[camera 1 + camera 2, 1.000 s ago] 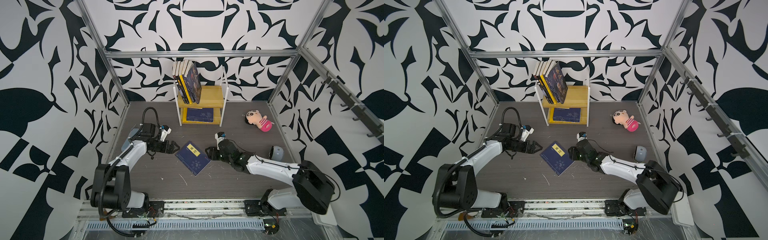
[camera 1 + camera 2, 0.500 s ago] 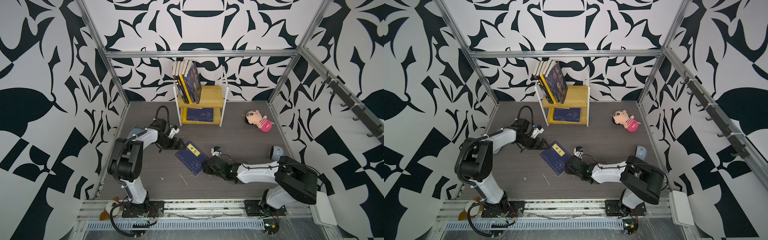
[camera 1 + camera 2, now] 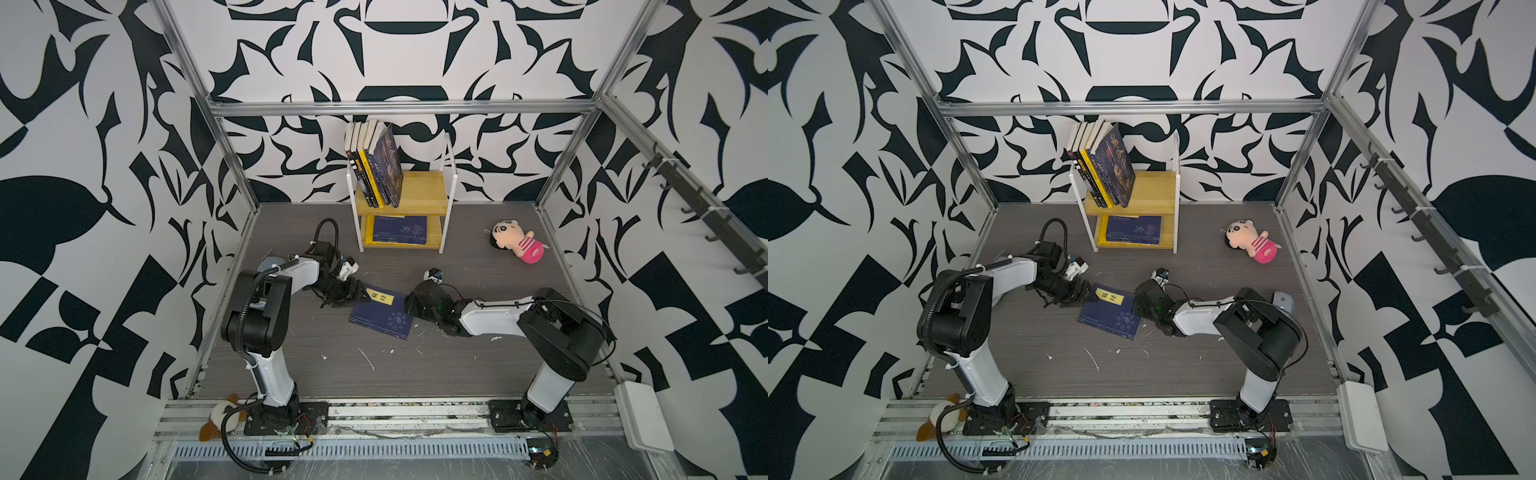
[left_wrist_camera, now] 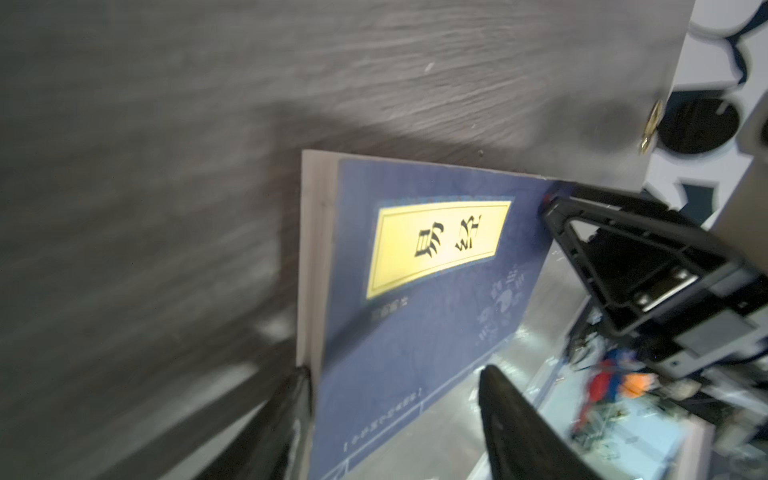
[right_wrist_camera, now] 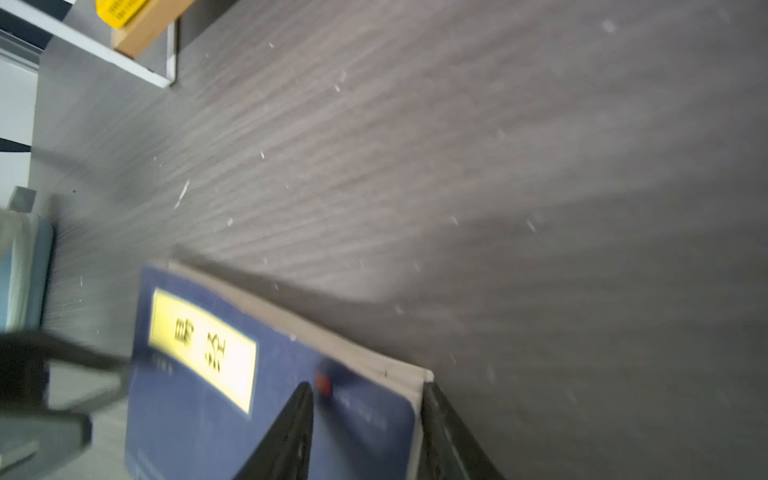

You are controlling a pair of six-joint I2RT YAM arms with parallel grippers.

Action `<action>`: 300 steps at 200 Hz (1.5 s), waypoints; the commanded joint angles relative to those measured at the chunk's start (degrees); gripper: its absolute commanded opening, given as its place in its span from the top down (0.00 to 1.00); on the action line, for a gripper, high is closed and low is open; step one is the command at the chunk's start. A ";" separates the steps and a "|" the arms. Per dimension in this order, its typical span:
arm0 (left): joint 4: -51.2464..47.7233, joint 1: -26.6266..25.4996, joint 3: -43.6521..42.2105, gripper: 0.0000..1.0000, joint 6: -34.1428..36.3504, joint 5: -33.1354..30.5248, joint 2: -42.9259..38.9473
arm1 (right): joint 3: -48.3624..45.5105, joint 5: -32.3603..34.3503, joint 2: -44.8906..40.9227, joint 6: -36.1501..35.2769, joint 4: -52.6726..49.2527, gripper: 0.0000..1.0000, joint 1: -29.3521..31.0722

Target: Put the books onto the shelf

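Navy book (image 3: 384, 313) with a yellow label lies on the grey table (image 3: 478, 374) in front of the shelf (image 3: 419, 193). Left gripper (image 3: 360, 291) straddles its label end, jaws apart; right gripper (image 3: 409, 302) brackets the far corner, clamp unclear.

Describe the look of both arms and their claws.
Both the left arm and right arm have white links between bulky black joints, with black cables looping alongside. The left claw and right claw are tapered and matte black.
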 commanded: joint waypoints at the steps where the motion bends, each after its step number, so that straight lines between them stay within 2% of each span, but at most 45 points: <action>1: 1.50 -0.37 -0.87 0.45 -5.29 6.63 -3.35 | 0.96 -4.94 2.22 -1.41 -1.89 0.54 0.74; 29: 4.79 -0.39 -3.28 0.52 -9.10 8.90 -4.97 | 1.27 -5.59 3.78 -1.19 -1.34 0.54 0.58; 57: 4.19 -0.35 -3.25 0.67 -9.62 7.23 -5.69 | 0.74 -5.50 3.30 -0.91 -0.97 0.54 0.59; 77: 4.18 -0.31 -3.47 0.84 -11.00 6.10 -7.20 | 0.75 -3.97 0.20 -4.15 -4.21 0.51 0.32; 97: 4.75 -0.28 -4.17 1.00 -12.55 4.99 -8.70 | 0.47 0.71 -6.49 -11.69 -10.56 0.44 0.31; 128: 5.54 -0.17 -5.05 1.00 -14.29 4.62 -10.13 | -0.22 8.17 -17.54 -25.80 -19.04 0.39 1.77; 155: 6.09 -0.13 -5.32 1.00 -15.97 5.32 -10.40 | -2.73 16.86 -23.28 -44.20 -15.85 0.38 11.24; 180: 5.75 -0.11 -5.01 1.00 -16.44 5.61 -10.36 | -4.85 22.83 -21.85 -61.15 -7.12 0.37 19.53; 212: 5.00 -0.13 -4.38 1.00 -16.92 4.79 -10.41 | -5.48 24.99 -14.60 -74.95 3.35 0.36 24.28; 231: 4.78 -0.13 -4.10 1.00 -17.23 4.88 -10.19 | -3.93 26.13 -9.37 -79.59 6.41 0.36 25.33; 278: 4.82 -0.11 -4.18 1.00 -17.45 5.06 -10.19 | 1.50 26.25 2.20 -81.84 10.60 0.37 25.29; 290: 4.86 -0.11 -4.33 1.00 -17.54 5.26 -10.20 | 2.09 26.96 3.92 -81.98 12.45 0.40 25.25; 300: 4.86 -0.09 -4.41 1.00 -17.63 5.25 -10.44 | 2.17 28.15 4.94 -83.01 14.75 0.50 25.13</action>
